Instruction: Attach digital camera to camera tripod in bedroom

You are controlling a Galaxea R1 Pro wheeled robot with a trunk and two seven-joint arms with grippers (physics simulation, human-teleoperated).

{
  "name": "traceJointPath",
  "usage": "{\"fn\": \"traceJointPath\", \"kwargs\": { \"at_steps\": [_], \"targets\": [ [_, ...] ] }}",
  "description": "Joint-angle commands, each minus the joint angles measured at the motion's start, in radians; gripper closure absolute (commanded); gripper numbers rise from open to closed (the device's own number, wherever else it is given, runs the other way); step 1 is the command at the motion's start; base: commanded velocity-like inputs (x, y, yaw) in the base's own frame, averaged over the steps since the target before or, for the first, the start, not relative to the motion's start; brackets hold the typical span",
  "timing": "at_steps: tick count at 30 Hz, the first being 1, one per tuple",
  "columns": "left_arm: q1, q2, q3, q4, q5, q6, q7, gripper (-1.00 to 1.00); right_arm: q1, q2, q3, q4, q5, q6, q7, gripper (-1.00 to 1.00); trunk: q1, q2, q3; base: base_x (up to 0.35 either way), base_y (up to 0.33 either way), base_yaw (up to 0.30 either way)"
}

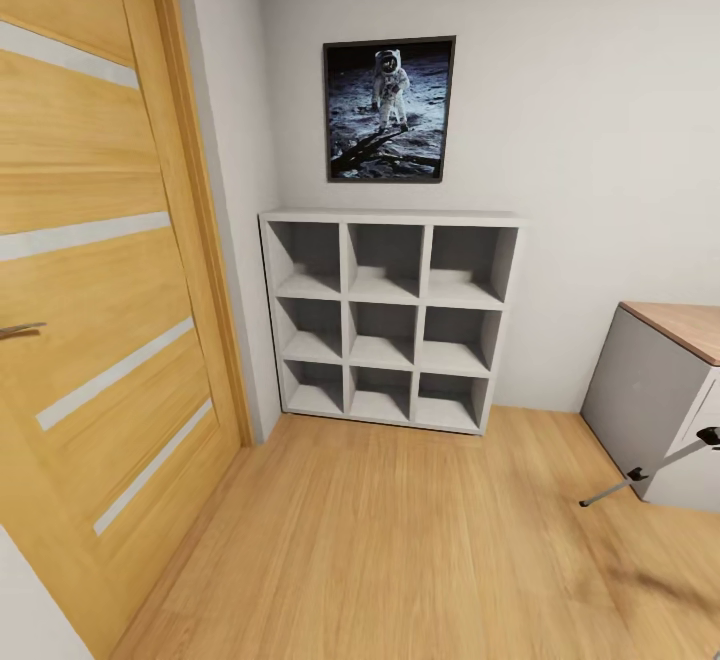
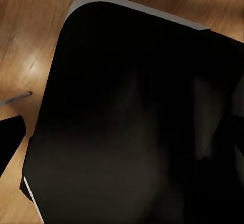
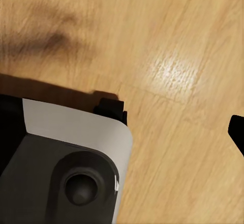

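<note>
Whether either arm's jaws are open or closed I cannot tell, since both wrist cameras look down past dark robot body parts onto the light wood plank floor (image 3: 178, 40). Ahead, a grey nine-cubby shelf unit (image 1: 390, 318) stands against the far light grey wall under a framed astronaut picture (image 1: 389, 108), with a wooden door (image 1: 100, 270) on the left. One thin silver tripod leg with a black foot (image 1: 640, 475) slants in at the right, beside a grey wood-topped desk (image 1: 650, 390).

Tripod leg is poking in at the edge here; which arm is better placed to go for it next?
Likely the right. In the head view the camera tripod leg enters low at the right edge beside the grey desk, on the robot's right side. Neither gripper's opening can be judged.
</note>
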Motion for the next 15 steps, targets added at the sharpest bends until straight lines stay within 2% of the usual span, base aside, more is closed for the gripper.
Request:
{"fn": "traceJointPath", "kwargs": {
  "at_steps": [1, 10, 11, 15],
  "targets": [
    [0.0, 0.0, 0.004, -0.001, 0.003, -0.002, 0.0, -1.0, -0.002, 0.0, -0.002, 0.003, 0.007, -0.004, 0.002, -1.0, 0.0, 0.0, -0.001, 0.0, 0.0, 0.0],
    [0.0, 0.0, 0.005, -0.001, 0.015, -0.002, 0.001, -1.0, -0.002, 0.003, -0.002, 0.003, 0.007, -0.007, 0.002, -1.0, 0.0, 0.0, -0.001, 0.0, 0.0, 0.0],
    [0.0, 0.001, 0.005, -0.002, 0.038, -0.002, 0.001, -1.0, -0.002, 0.004, -0.002, 0.003, 0.007, -0.008, 0.002, -1.0, 0.0, 0.0, -0.001, 0.0, 0.0, 0.0],
    [0.0, 0.002, 0.005, -0.003, 0.072, -0.002, 0.002, -1.0, -0.002, 0.004, -0.002, 0.003, 0.009, -0.009, 0.002, -1.0, 0.0, 0.0, -0.001, 0.0, 0.0, 0.0]
  ]
}}
